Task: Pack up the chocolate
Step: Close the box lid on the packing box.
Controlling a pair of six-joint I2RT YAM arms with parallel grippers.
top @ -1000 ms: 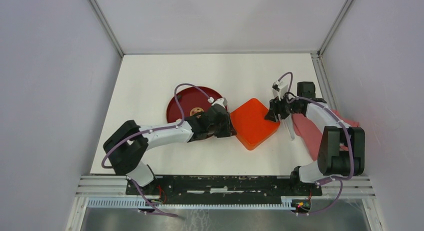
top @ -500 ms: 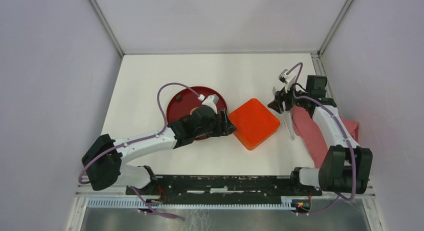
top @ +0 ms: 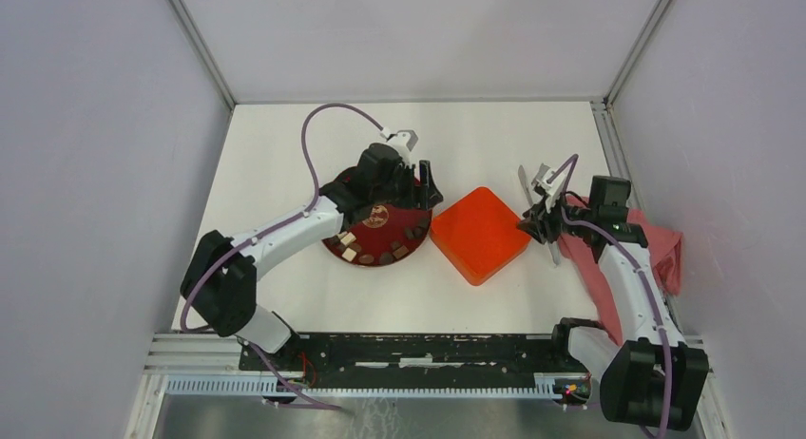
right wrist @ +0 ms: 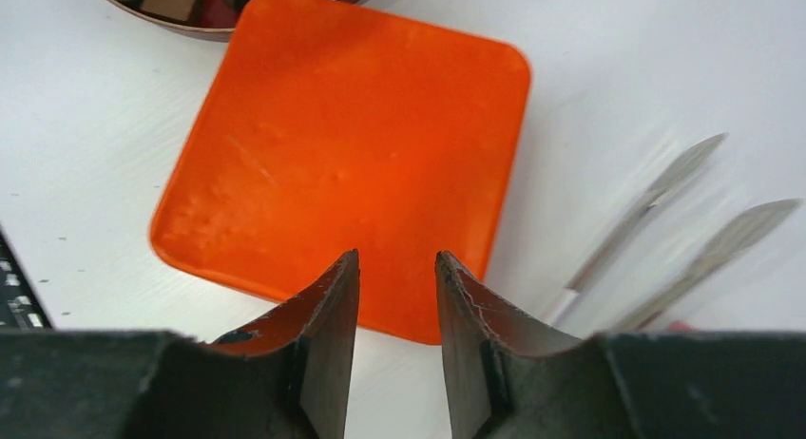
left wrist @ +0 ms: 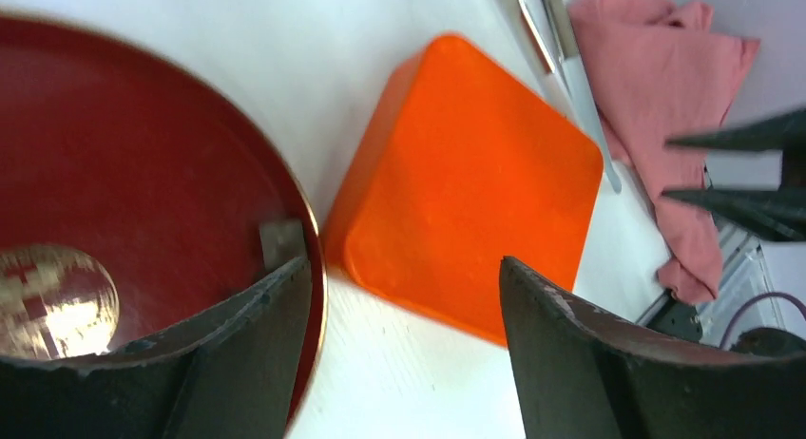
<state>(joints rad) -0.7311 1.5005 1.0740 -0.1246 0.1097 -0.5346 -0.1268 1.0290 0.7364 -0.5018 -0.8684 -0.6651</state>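
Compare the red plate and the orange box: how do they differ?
The plate is round and dark red; the box is square with rounded corners and bright orange. The plate is open and holds chocolate along its near rim; the box shows only a plain top, with nothing on it. Both lie flat on the white table, side by side.
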